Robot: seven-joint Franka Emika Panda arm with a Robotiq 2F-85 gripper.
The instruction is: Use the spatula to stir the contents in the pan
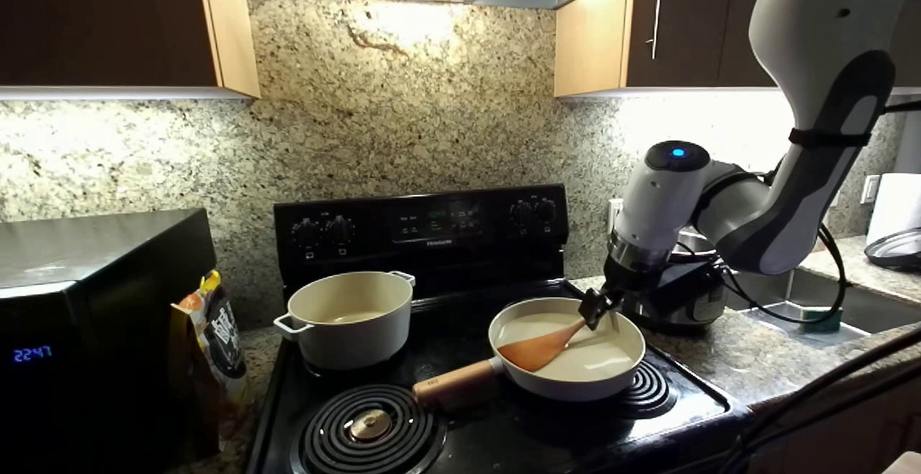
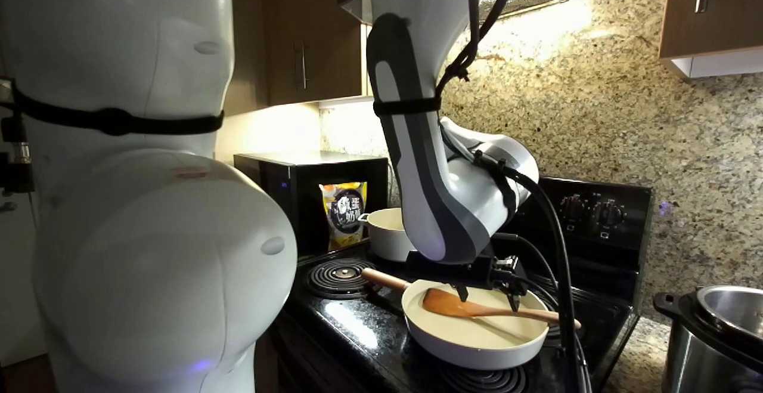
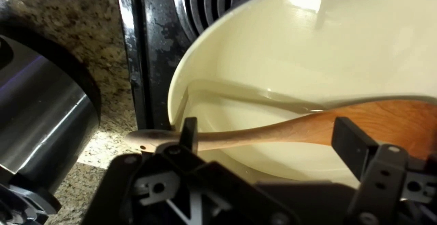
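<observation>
In all views the orange-brown wooden spatula (image 3: pixel 290 133) lies in the shallow pan (image 1: pixel 575 390). Its wide blade (image 1: pixel 532 353) points toward the pan's long wooden handle (image 1: pixel 453 382), while the tip of its own handle sticks out over the opposite rim. Above the spatula hovers my gripper (image 2: pixel 488 297), jaws wide apart, one finger near each end of the spatula's handle (image 3: pixel 232 139); nothing is gripped. The fingers spread along the handle's length rather than across it. Any contents hardly stand out from the pan's cream interior (image 3: pixel 341 57), which looks glossy.
A deeper cream pot (image 1: pixel 356 341) occupies the back burner. Beside the stove, on the counter, stands a shiny steel pot (image 2: pixel 703 351), close to the gripper in the wrist view. A snack bag (image 2: pixel 346 214) leans by the black microwave (image 1: pixel 79 359). Cables hang along the arm.
</observation>
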